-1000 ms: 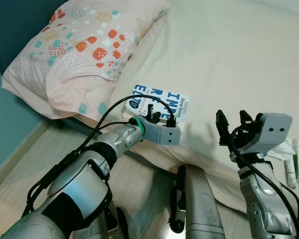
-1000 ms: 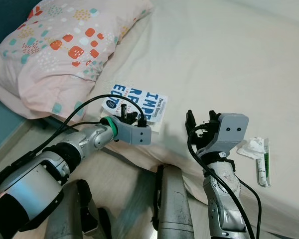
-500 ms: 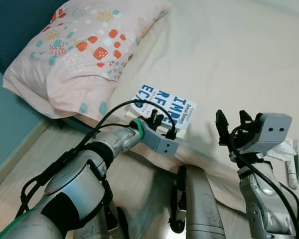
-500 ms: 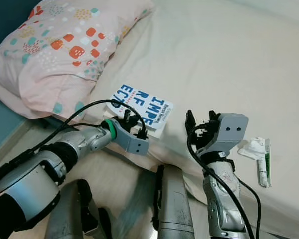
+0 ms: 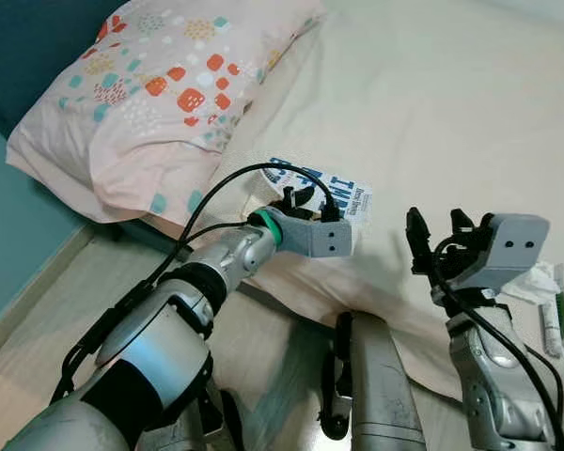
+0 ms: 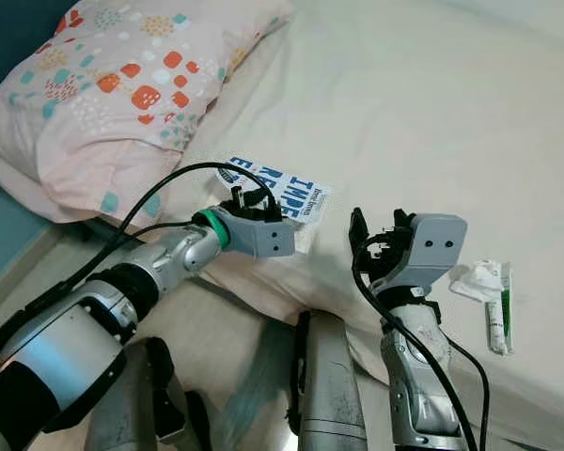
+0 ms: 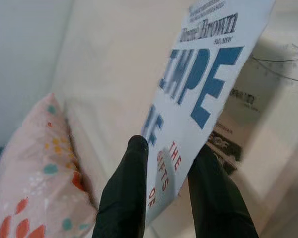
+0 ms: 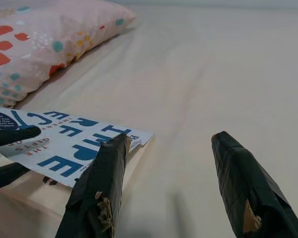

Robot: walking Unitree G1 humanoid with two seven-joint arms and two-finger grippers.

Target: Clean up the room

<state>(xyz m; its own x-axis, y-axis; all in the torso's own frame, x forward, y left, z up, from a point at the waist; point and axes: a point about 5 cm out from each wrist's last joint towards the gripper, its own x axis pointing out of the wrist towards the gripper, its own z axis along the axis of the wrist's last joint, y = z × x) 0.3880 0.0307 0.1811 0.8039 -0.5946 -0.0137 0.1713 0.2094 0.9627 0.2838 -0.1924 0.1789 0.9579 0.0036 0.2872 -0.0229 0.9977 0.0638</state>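
Two pincers | left pincer (image 7: 164,163) grips book (image 7: 203,84) cover | right pincer (image 8: 171,163) wide | pillow (image 5: 141,85) near

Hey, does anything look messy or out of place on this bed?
Yes. A crumpled tissue and a small tube lie loose at the bed's near edge. The left gripper pinches only the book's front cover, lifting it open.

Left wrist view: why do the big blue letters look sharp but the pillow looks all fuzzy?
In the left wrist view, the white paperback book with blue letters sits close between the left gripper jaws and is crisp; the pink spotted pillow behind is out of focus. In the left eye view that pillow looks sharp.
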